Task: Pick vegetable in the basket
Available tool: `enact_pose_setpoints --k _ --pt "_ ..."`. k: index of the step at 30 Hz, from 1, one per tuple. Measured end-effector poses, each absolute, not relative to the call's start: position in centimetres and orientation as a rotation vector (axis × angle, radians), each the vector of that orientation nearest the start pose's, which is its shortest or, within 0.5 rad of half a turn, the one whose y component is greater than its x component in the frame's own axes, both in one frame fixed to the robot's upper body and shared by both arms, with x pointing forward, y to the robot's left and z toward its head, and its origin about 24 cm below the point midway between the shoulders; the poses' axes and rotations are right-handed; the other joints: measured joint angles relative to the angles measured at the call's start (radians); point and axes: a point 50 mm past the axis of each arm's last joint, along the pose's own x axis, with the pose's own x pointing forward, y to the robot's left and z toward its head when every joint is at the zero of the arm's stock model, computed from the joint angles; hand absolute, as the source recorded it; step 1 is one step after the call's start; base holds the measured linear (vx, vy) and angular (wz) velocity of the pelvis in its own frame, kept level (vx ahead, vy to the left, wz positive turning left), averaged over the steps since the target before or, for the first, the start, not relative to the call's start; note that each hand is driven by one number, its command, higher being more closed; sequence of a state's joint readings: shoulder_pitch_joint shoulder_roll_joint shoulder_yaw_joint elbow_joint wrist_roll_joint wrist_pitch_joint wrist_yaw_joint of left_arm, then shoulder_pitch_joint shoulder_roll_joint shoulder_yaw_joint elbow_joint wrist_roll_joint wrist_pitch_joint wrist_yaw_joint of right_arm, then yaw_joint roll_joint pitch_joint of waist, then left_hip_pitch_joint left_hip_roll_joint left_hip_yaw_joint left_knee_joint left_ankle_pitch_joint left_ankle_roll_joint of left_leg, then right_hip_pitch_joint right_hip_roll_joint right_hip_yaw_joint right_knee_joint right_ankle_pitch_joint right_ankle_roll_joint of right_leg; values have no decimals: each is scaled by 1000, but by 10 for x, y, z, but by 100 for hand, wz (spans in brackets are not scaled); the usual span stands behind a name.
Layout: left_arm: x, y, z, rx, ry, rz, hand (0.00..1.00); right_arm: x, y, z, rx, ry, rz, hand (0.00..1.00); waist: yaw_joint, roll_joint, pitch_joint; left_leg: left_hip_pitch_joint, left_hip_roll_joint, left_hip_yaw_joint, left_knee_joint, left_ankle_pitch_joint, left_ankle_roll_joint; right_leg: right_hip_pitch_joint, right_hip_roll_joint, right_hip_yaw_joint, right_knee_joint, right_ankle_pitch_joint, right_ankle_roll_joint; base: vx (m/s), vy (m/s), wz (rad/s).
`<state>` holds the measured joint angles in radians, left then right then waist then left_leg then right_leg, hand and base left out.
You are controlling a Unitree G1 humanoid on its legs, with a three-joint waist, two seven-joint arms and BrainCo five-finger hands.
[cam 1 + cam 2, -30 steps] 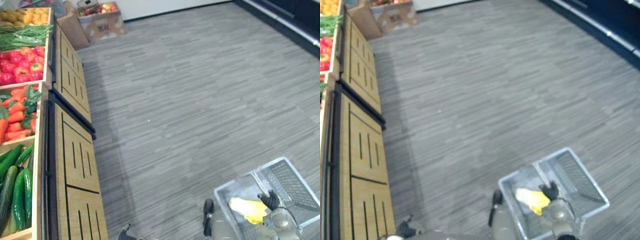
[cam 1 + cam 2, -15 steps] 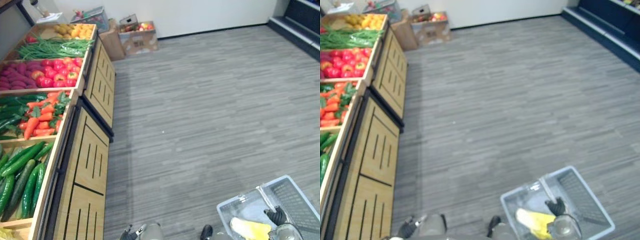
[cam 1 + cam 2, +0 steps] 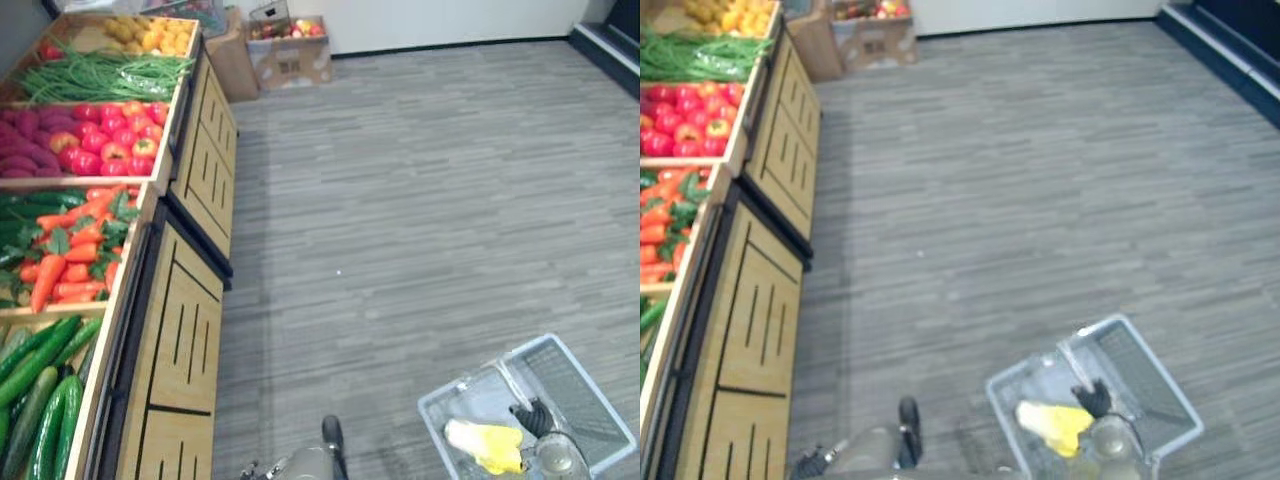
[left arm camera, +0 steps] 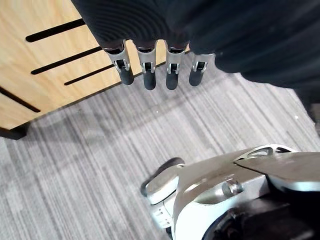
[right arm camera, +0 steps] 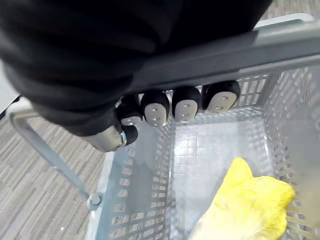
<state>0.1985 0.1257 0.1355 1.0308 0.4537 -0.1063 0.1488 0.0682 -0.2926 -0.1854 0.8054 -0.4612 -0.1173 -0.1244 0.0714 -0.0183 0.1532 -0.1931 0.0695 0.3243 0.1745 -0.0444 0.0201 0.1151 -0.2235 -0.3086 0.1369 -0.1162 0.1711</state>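
A pale grey mesh basket (image 3: 485,371) hangs low at my right side above the floor. My right hand (image 5: 172,107) is shut on its grey handle (image 5: 235,47), the dark fingertips curled under the bar; the hand (image 3: 531,416) shows dark over the basket's middle. A yellow leafy vegetable (image 3: 483,444) lies inside on the basket's bottom (image 5: 250,205). My left hand (image 4: 150,75) hangs open beside the wooden stand, fingers straight, holding nothing.
A wooden produce stand (image 3: 185,330) runs along my left with crates of cucumbers (image 3: 40,400), carrots (image 3: 70,250), red apples (image 3: 110,145), green beans (image 3: 100,75) and yellow produce (image 3: 150,35). Cardboard boxes (image 3: 290,50) stand by the far wall. Grey striped floor (image 3: 430,200) spreads to the right.
The camera has swung, so the stand and its crates now show more fully on the left. My right hand keeps hold of the basket handle with the yellow vegetable still inside.
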Motion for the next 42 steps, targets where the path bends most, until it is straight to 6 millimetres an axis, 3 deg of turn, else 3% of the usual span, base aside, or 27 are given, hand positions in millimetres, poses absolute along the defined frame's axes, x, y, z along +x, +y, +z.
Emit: enact_pose_setpoints --k 2,3,5,6,8,9,11,13,15,17,18,19,21,23,27,29,30,32,33,34,36,39,42 --pt "58 223 -159 507 1109 64 0 156 -284 -98 -686 743 -177 100 2 8 -7 42 -12 -1 -34 -21 2 -91 -34 46 218 6 11 184 129 0" --pt "56 225 -159 521 1112 58 0 157 -282 -98 -691 738 -168 100 -4 -12 -9 66 -24 -5 -57 -30 8 -160 -61 71 370 35 25 204 147 12" --pt "57 232 -157 544 1108 58 0 157 -279 -101 -684 746 -161 100 -6 -17 -13 116 -40 -21 -87 -43 17 -223 -85 110 527 112 12 228 101 26" --pt "55 238 -155 562 1111 65 0 155 -274 -104 -667 757 -159 100 -10 -26 -15 148 -43 -40 -94 -68 35 -255 -87 132 626 97 -3 280 67 35" --pt "52 243 -154 571 1119 75 0 151 -269 -109 -646 776 -153 100 -15 -29 -17 187 -39 -70 -101 -88 35 -284 -70 118 670 7 -30 331 -7 50" --pt "53 249 -152 578 1115 94 0 148 -269 -111 -640 785 -156 100 -24 -26 -16 217 -27 -102 -99 -101 31 -307 -38 90 631 -56 -61 321 -71 64" --pt "55 250 -151 563 1104 118 0 145 -270 -111 -637 794 -164 100 -42 -15 -18 226 -4 -154 -81 -114 16 -333 15 86 500 -67 -80 265 -110 81" --pt "58 252 -150 551 1096 144 0 140 -272 -112 -626 807 -177 100 -46 -10 -16 234 24 -205 -74 -125 -5 -359 68 132 281 -50 -68 245 -167 77" --pt "59 254 -149 546 1095 156 0 137 -274 -113 -622 817 -188 100 -48 -11 -16 234 38 -251 -66 -137 -24 -369 82 170 137 -30 -44 281 -263 76" --pt "55 257 -149 537 1104 178 0 132 -276 -115 -605 834 -209 100 -47 -38 -8 257 45 -305 -50 -170 -78 -357 73 211 -18 82 -47 332 -387 87" --pt "54 261 -148 544 1108 187 0 130 -273 -116 -597 839 -209 100 -47 -58 -7 260 40 -320 -43 -183 -98 -347 60 215 -34 101 -44 290 -461 84" --pt "53 264 -148 542 1112 201 0 127 -273 -117 -590 850 -214 100 -49 -65 1 271 45 -350 -37 -204 -131 -338 62 210 -2 196 -42 258 -461 79" --pt "52 242 -155 480 1128 176 0 127 -283 -114 -590 853 -257 100 -39 0 3 267 122 -368 -33 -205 -145 -349 120 147 84 98 -84 259 -429 61" --pt "49 236 -158 458 1143 172 0 129 -286 -112 -594 849 -261 100 -39 23 0 260 151 -372 -36 -169 -160 -352 133 106 118 52 -105 212 -299 51" --pt "52 236 -157 454 1131 181 0 121 -288 -117 -592 892 -258 100 -39 41 -11 128 169 -419 145 -104 -170 -259 140 -15 37 29 -125 190 -208 79" --pt "57 236 -156 459 1114 181 0 116 -290 -120 -588 918 -263 100 -40 42 -11 76 173 -397 225 -66 -192 -206 134 -73 4 39 -128 192 -110 98" --pt "61 237 -155 462 1099 183 0 112 -293 -121 -579 935 -279 100 -38 32 -5 50 184 -333 262 -37 -198 -174 121 -111 -9 46 -137 161 -56 90" --pt "65 237 -153 472 1081 187 0 117 -300 -116 -578 915 -314 100 -33 31 -6 34 213 -134 220 -47 -181 -158 95 -162 -21 46 -137 163 7 85" --pt "66 236 -153 474 1080 187 0 123 -304 -112 -588 893 -331 100 -37 33 -6 31 198 -53 129 -19 -153 -157 80 -191 -22 46 -136 118 64 73" --pt "66 235 -153 476 1079 182 0 125 -307 -110 -592 885 -341 100 -39 39 -8 30 186 -35 72 15 -137 -157 78 -202 -22 48 -133 83 122 65" --pt "67 232 -154 479 1079 170 0 128 -311 -106 -582 871 -368 100 -38 59 -19 66 149 -49 -69 56 -138 -146 78 -224 -39 54 -120 107 167 75" --pt "66 234 -154 481 1087 181 0 135 -307 -106 -560 852 -371 100 -24 32 -3 58 114 -88 -95 61 -133 -103 66 -253 -102 69 -96 42 132 65" --pt "64 233 -155 484 1098 179 0 138 -303 -107 -549 843 -363 100 0 29 -1 50 99 -68 -59 62 -130 -53 54 -280 -134 77 -83 -12 75 40"
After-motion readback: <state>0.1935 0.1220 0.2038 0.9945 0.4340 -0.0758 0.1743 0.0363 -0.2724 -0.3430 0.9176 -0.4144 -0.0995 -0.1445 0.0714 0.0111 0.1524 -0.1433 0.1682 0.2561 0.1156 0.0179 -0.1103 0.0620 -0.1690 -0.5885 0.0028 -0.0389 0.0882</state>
